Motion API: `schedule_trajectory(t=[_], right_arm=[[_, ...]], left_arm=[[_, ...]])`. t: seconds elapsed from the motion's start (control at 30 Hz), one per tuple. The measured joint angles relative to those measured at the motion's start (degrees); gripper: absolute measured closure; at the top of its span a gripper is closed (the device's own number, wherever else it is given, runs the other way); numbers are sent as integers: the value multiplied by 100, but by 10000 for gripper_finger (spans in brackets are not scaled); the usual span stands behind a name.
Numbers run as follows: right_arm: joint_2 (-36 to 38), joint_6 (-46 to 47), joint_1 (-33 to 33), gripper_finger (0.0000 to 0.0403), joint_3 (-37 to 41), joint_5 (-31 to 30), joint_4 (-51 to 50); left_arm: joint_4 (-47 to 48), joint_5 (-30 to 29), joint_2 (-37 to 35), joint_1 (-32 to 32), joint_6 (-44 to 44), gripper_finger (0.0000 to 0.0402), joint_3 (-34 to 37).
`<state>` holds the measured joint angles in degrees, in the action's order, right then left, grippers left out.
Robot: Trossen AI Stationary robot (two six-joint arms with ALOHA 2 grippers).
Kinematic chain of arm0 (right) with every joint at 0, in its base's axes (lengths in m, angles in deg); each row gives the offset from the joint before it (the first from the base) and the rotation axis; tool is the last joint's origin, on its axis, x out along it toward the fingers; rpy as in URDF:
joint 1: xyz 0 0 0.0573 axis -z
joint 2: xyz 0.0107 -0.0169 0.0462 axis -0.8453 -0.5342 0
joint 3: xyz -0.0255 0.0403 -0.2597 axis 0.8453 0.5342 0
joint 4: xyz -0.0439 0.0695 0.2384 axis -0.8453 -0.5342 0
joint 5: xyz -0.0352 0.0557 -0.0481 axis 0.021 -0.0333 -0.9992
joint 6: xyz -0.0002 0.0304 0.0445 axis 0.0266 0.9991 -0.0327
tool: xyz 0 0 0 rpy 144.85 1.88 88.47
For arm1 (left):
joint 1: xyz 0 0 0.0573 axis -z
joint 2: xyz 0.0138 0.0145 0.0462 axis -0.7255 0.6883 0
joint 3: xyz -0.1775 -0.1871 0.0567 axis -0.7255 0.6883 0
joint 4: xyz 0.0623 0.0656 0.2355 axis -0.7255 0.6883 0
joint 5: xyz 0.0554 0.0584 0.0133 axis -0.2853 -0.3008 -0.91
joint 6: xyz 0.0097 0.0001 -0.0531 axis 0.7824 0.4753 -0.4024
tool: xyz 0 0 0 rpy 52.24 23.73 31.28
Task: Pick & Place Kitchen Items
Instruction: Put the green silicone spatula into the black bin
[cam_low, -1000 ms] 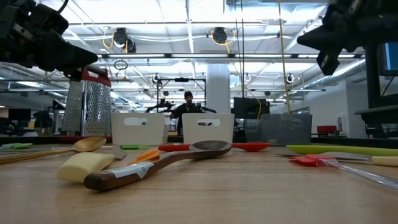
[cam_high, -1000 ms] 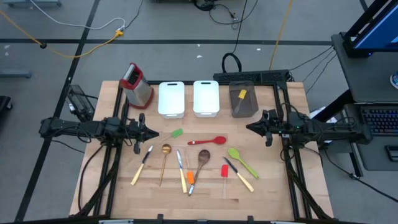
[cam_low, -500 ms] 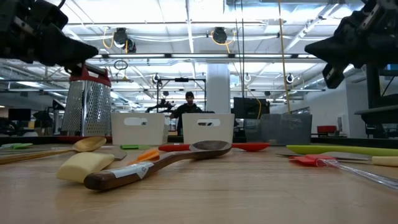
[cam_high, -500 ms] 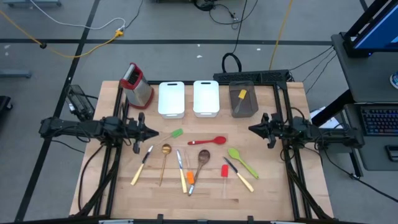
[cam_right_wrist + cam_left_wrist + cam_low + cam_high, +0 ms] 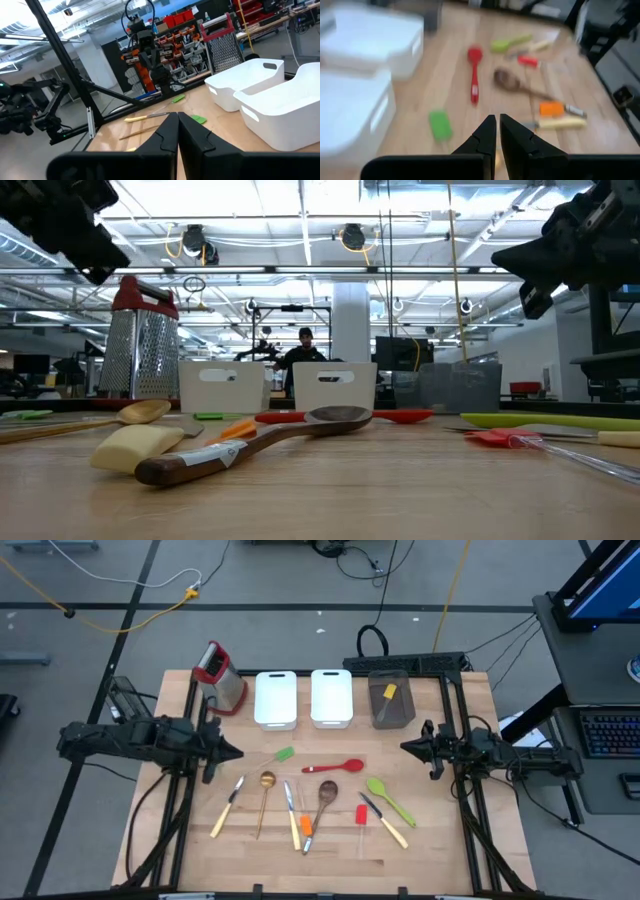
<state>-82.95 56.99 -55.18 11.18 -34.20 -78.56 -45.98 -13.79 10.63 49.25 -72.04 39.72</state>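
Dark fingers of the left gripper (image 5: pixel 232 751) are pressed together on nothing, moving above the table's left side, just short of the small green spatula (image 5: pixel 284 754); its wrist view looks along the closed tips toward that spatula (image 5: pixel 440 124) and the red spoon (image 5: pixel 474 75) beyond. Across the table the right gripper (image 5: pixel 407 746) is likewise clenched and empty, raised over the right edge, well apart from any utensil. Between the two arms the kitchen items lie loose on the wooden table (image 5: pixel 440 850): the gold spoon (image 5: pixel 265 798), wooden spoon (image 5: pixel 323 799), green spoon (image 5: pixel 388 798) and cream-handled knives (image 5: pixel 226 808), none touched. At the far edge stand two white trays (image 5: pixel 276 699), both apparently empty, beside a grey tray (image 5: pixel 390 703) that holds a yellow utensil (image 5: pixel 387 692), presumably already sorted there. The box grater (image 5: pixel 220 676) stands at the back left. Judgement: sorting is barely begun, and the right arm is parked clear while the left lifts and turns, leaving the spread open for the next pick.
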Motion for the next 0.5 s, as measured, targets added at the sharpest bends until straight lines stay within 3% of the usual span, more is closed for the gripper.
schedule_trajectory(t=[0.23, 0.4, 0.5], right_arm=[[-2, 55, 0, 403, 2, 0, 15], [-2, 125, 0, 403, 4, 19, 15], [-2, 127, 0, 403, 4, 20, 15]], left_arm=[[1324, 139, 992, -2, -1864, 376, -726], [933, 149, 1347, -4, -3089, 376, -739], [523, 138, 1470, -4, -3212, 376, -742]])
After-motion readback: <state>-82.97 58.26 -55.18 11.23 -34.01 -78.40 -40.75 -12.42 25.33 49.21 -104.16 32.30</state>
